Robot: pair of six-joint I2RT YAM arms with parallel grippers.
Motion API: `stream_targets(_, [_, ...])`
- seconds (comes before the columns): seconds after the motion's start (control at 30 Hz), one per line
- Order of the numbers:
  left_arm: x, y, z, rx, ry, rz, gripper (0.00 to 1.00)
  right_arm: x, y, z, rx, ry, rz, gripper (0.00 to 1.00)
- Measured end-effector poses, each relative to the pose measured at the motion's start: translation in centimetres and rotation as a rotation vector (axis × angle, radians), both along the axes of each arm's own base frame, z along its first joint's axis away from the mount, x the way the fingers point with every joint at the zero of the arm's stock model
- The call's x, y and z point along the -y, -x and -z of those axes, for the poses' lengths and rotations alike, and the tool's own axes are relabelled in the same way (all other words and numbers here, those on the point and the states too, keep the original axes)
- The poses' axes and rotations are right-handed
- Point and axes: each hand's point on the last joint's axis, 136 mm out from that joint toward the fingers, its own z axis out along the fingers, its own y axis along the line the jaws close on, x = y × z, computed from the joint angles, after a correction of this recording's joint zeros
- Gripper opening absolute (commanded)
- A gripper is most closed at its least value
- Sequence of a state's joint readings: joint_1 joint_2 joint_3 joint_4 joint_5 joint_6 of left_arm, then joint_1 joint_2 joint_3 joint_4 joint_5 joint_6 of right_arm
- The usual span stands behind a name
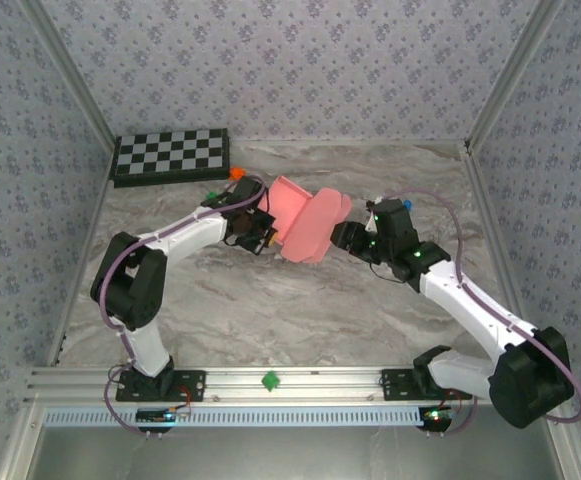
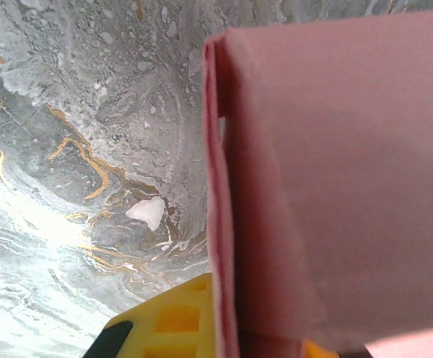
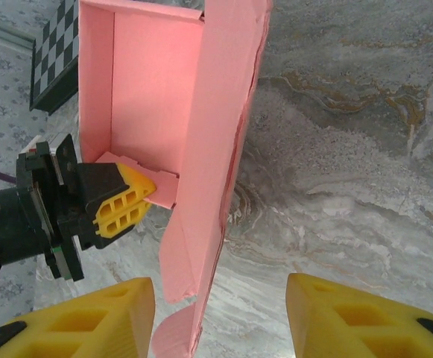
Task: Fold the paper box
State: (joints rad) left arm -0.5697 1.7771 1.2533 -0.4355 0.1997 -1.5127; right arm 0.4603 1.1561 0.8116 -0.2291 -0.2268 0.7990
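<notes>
Yellow fingers [image 3: 82, 321] of the right gripper [image 3: 220, 298] stand apart, straddling the near end of the paper box's [image 3: 141, 89] upright side without pinching it. Opposite, the left gripper [image 3: 123, 205] is clamped on a small inner flap [image 3: 164, 190], holding the half-formed box mid-table between both arms, its length running near to far. Below lies a slick marbled table [image 3: 350, 149]; the enclosure walls [image 1: 270, 70] stand well clear.
</notes>
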Motion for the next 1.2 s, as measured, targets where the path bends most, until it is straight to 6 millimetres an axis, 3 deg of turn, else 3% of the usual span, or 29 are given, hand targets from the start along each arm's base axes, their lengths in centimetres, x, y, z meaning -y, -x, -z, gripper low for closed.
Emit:
stream_targets(0.3, [0.4,0.0,-0.1,-0.002,0.022,0.003,0.0,-0.7,-0.9,1.3,-0.032,-0.046,0.015,0.36])
stream_targets(0.5, [0.3,0.3,0.3,-0.012,0.022,0.0,0.0,-0.8,-1.0,1.7,-0.049,-0.051,0.025,0.22])
stream_targets(0.93, [0.4,0.3,0.3,-0.017,0.031,-0.002,0.0,-0.8,-1.1,2.1,-0.072,-0.06,0.043,0.06])
stream_targets(1.1, [0.5,0.4,0.5,-0.026,0.035,-0.001,0.07,-0.7,-1.2,2.2,-0.077,-0.059,0.055,0.03])
stream_targets(1.2, [0.6,0.5,0.8,-0.036,0.037,0.002,0.17,-0.6,-1.1,2.2,-0.081,-0.056,0.062,0.01])
